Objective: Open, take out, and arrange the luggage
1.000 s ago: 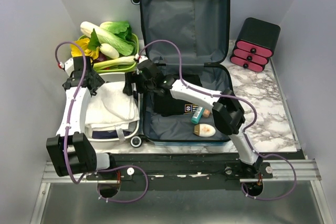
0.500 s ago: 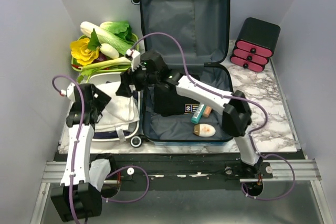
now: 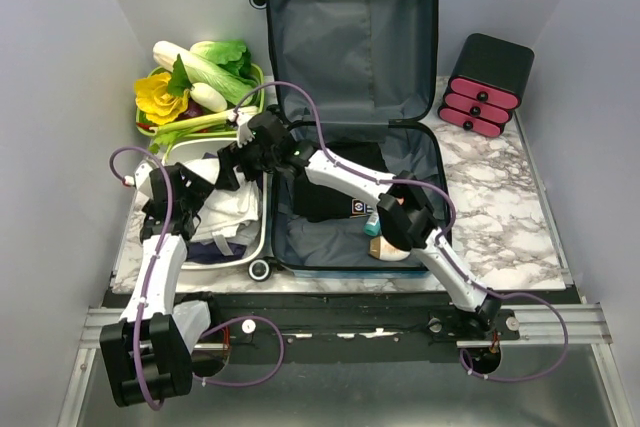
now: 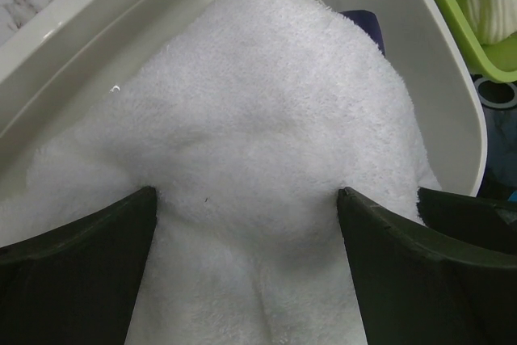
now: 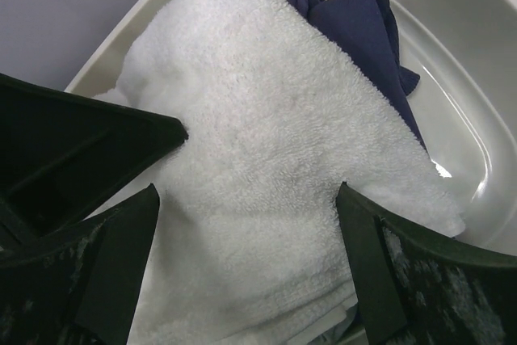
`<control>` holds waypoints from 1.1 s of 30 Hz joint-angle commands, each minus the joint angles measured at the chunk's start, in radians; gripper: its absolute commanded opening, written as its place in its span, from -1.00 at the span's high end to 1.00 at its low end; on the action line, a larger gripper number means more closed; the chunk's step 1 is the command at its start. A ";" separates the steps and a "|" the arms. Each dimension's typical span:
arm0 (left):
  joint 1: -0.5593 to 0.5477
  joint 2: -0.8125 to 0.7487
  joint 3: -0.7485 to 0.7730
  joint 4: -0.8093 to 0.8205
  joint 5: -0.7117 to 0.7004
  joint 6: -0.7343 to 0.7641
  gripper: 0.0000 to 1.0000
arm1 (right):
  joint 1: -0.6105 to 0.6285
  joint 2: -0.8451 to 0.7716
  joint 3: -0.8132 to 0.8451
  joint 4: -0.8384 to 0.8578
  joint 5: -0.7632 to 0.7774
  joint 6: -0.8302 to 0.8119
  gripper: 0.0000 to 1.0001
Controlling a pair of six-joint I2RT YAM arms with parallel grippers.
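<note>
— Blue at the rim, dark grey inside: the luggage (image 3: 355,37) lies open mid-worktop (image 3: 500,207), base flat by the near edge and lid standing up at the far edge. We see only lining from here, no prints.

— So its long axis runs near edge to far edge. What do we find in it?

— A black folded item (image 3: 330,192), a teal tube (image 3: 373,219) and a pale bottle (image 3: 392,250), all in the base.

— And our claws?

— Both hang left of it, over the white tray (image 4: 436,78) by the worktop's left edge. The left gripper (image 4: 246,199) has its jaws wide apart on either side of a hump of white towel (image 4: 258,78). The right gripper (image 5: 246,191) is spread just as wide above the same towel, with a navy cloth (image 5: 363,30) beside it. Neither holds anything.

— Which arm do we send in?

— We judge the right. Its arm crosses the base, and the luggage lies to the right of both claws.

— Beyond that?

— A green basket (image 4: 472,46) of vegetables sits in the far left corner, and a black box with pink drawers (image 3: 487,82) at far right.
</note>
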 commanded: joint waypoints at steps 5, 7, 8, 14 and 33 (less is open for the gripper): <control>0.002 -0.018 -0.034 0.111 0.036 0.061 -0.98 | -0.036 0.035 0.031 -0.090 -0.015 -0.041 -0.97; 0.002 -0.054 -0.040 0.141 0.097 0.073 -0.98 | -0.036 0.009 0.031 -0.085 -0.061 -0.091 -0.97; 0.001 -0.101 -0.040 0.152 0.131 0.061 -0.97 | -0.036 -0.026 0.026 -0.087 -0.069 -0.105 -0.99; 0.001 -0.236 0.109 0.011 0.102 0.033 -0.98 | -0.037 -0.223 -0.060 -0.085 -0.029 -0.179 -1.00; -0.030 -0.055 0.397 -0.142 0.352 0.143 -0.98 | -0.133 -0.625 -0.663 -0.215 0.522 -0.219 -1.00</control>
